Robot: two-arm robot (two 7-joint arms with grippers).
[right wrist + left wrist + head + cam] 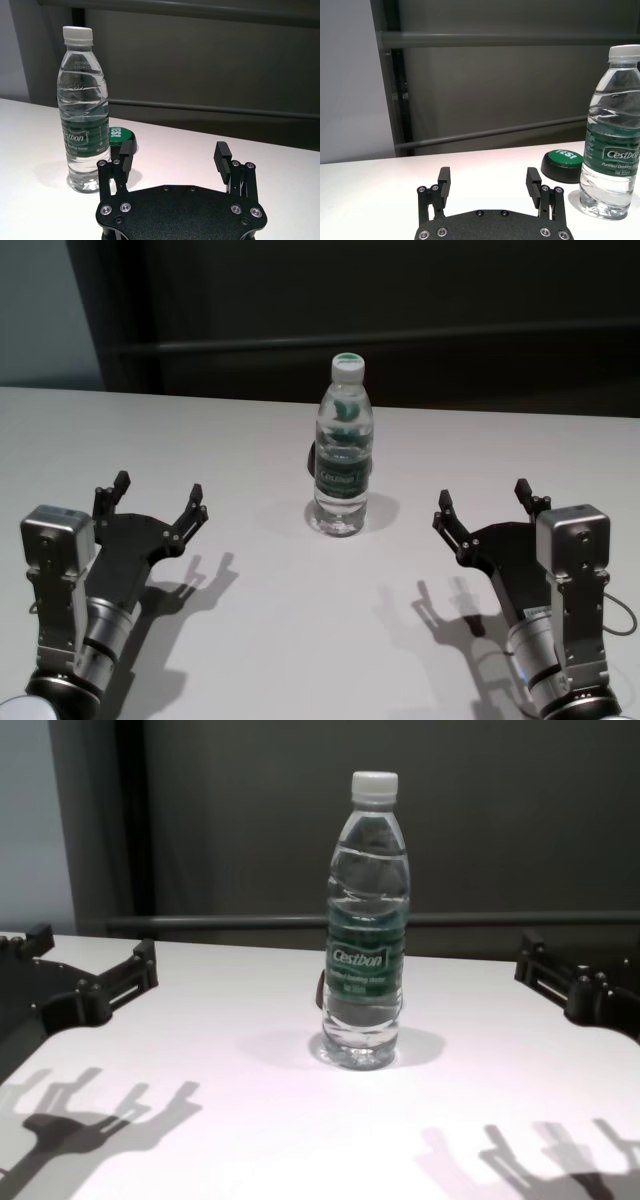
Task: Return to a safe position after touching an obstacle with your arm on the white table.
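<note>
The obstacle, a clear water bottle [343, 455] with a white cap and a dark green label, stands upright in the middle of the white table [290, 630]. It also shows in the chest view as the bottle [365, 930]. My left gripper [160, 490] hovers open to the bottle's left, well apart from it, and holds nothing. My right gripper [483, 497] is open and holds nothing, about as far off on the bottle's right. The left gripper [488, 177] sees the bottle [612, 145] off to one side. So does the right gripper [174, 150], with the bottle [82, 115] standing clear of its fingers.
A green round button [562, 162] on a black base lies just behind the bottle, and the button [120, 136] shows in the right wrist view too. The table's far edge meets a dark wall with a horizontal rail [250, 921].
</note>
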